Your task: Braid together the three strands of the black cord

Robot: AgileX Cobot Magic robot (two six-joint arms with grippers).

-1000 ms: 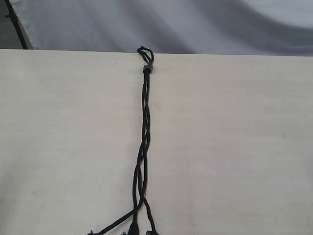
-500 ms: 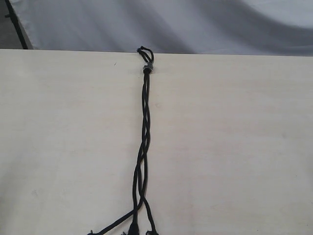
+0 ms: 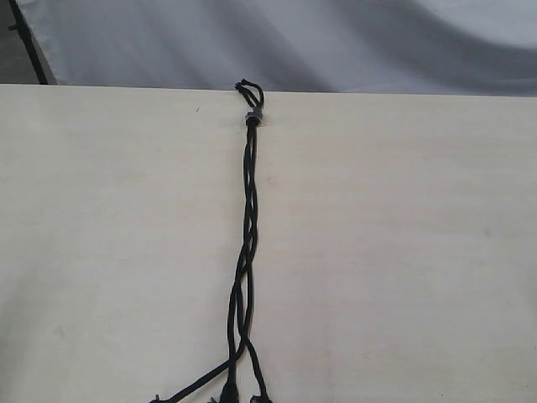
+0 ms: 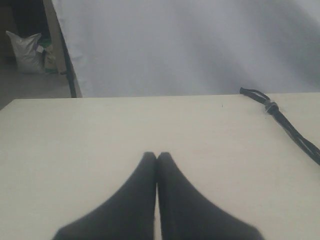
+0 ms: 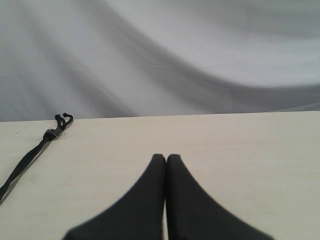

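Note:
The black cord (image 3: 249,210) runs down the middle of the pale table from a small grey band (image 3: 254,117) with tiny loops at the far edge. Its three strands are loosely crossed over each other most of the way, then spread apart near the front edge (image 3: 239,369), where their tips leave the exterior view. In the left wrist view the cord (image 4: 295,137) lies off to one side of my left gripper (image 4: 157,156), which is shut and holds nothing. My right gripper (image 5: 166,157) is shut and bare too, with the cord (image 5: 30,160) well off to its side. Neither gripper shows in the exterior view.
A grey-white cloth backdrop (image 3: 336,42) hangs behind the table's far edge (image 3: 403,92). A dark stand pole (image 3: 29,46) rises at the back left. A white bag (image 4: 25,50) sits on the floor beyond the table in the left wrist view.

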